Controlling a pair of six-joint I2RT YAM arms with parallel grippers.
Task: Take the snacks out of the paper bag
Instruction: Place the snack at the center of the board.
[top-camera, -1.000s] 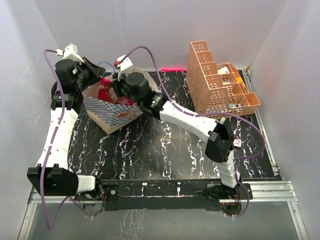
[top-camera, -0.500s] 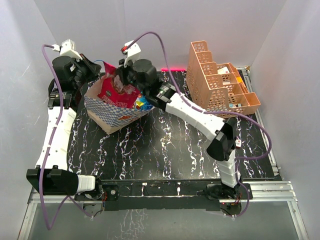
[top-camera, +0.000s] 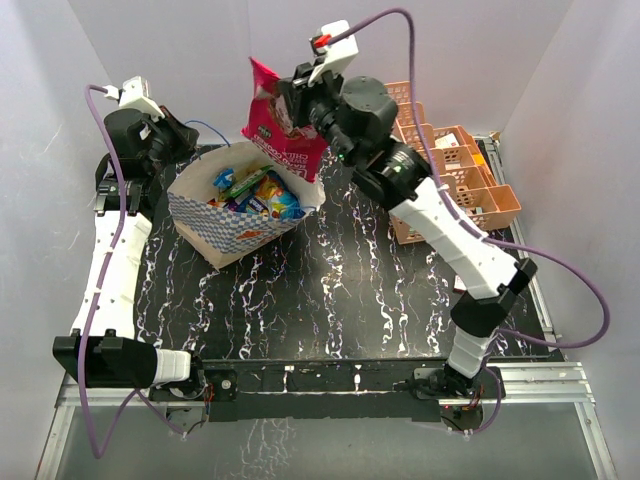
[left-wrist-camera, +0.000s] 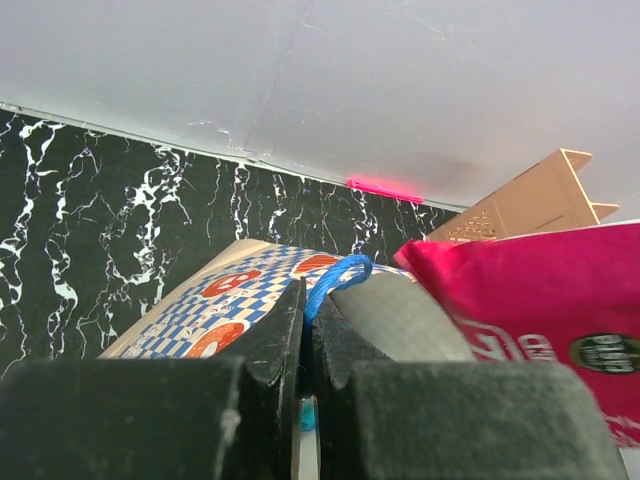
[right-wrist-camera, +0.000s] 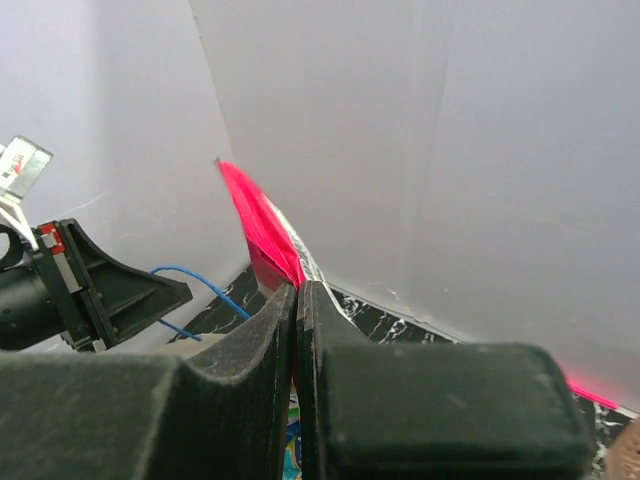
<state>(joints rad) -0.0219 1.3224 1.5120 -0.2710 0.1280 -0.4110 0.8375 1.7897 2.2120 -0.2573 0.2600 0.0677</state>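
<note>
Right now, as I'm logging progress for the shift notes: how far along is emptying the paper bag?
Done: the large red bag is lifted clear of the paper bag. In hand: the right gripper pinches its edge in the air, not yet set down; the left gripper is shut on the blue cord handle. Left: the smaller packets lie inside the bag.

My left arm (top-camera: 115, 262) and right arm (top-camera: 450, 232) wear white shells over black joints; purple cables (top-camera: 603, 310) trail along each. The left end effector (left-wrist-camera: 306, 300) has matte black fingers (left-wrist-camera: 265, 370).
</note>
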